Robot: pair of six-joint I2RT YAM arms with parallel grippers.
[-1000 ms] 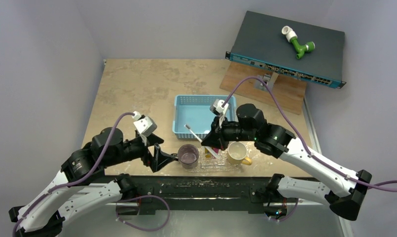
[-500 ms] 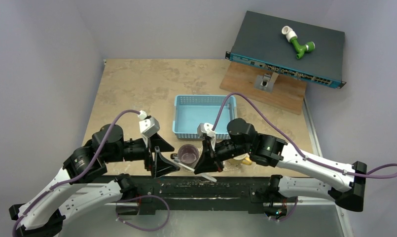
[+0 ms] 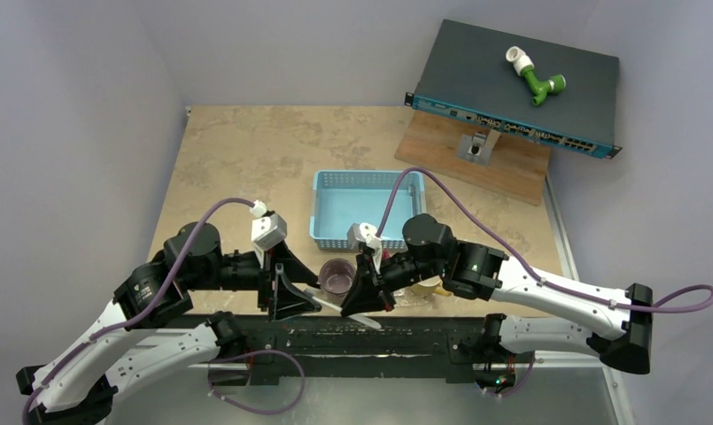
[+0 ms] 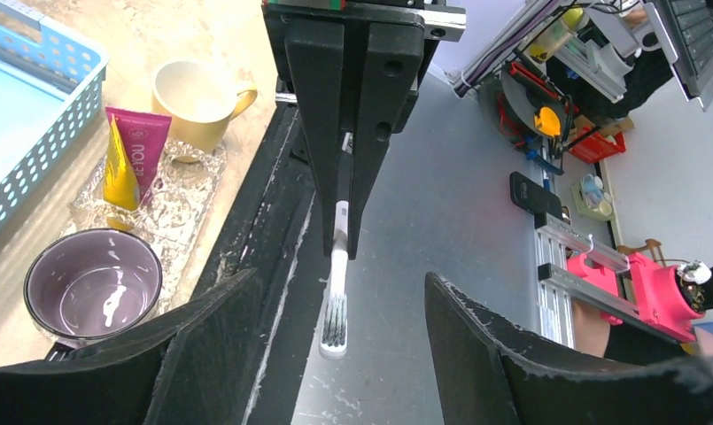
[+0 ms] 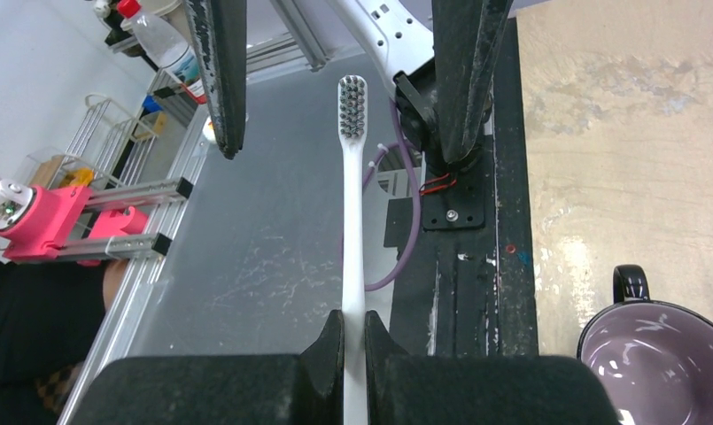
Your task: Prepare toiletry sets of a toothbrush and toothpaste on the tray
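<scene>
Thin white toothbrush [image 4: 338,243] held out past the near edge of the table [image 3: 246,159]
Its handle is pinched by the right gripper [image 5: 353,341]; the left gripper [image 4: 339,282] is spread either side of the bristle end. For the judged handover, that gripper should be closed squarely before the pinch is released. White lettering on the pink toothpaste tube [image 4: 140,133], lying on the clear glittery tray [image 4: 189,190], cannot be read

The beige table [image 3: 246,159] bears a blue basket [image 3: 352,208] and, far right, a wooden board [image 3: 512,168]. At its near edge sit a purple mug [image 3: 337,276], tray [image 4: 180,190] and yellow mug [image 4: 197,99].
</scene>
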